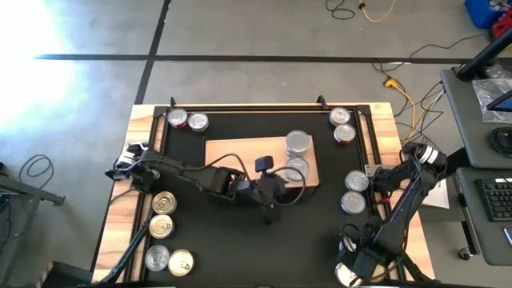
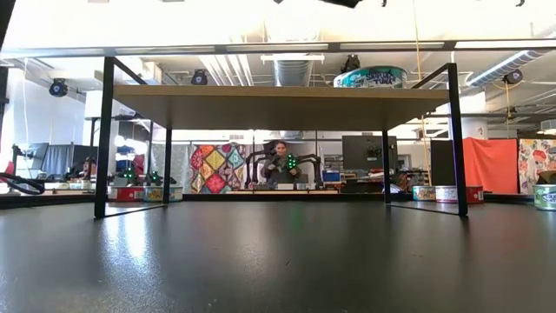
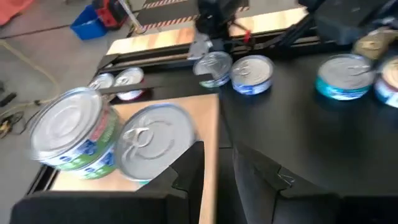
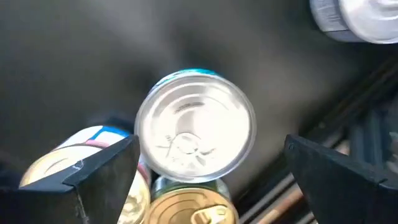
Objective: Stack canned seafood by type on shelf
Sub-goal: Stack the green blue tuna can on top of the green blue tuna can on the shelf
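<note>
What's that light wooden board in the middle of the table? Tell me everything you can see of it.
The shelf is a flat rectangular board of pale tan wood. In the low view it stands raised on thin black legs above the black mat. Seen from above, it sits near the table's middle. Silver-lidded tins stand on its right part; the left wrist view shows two of them with blue and green labels. The left gripper hangs over its near edge; whether it touches the board cannot be told.
</note>
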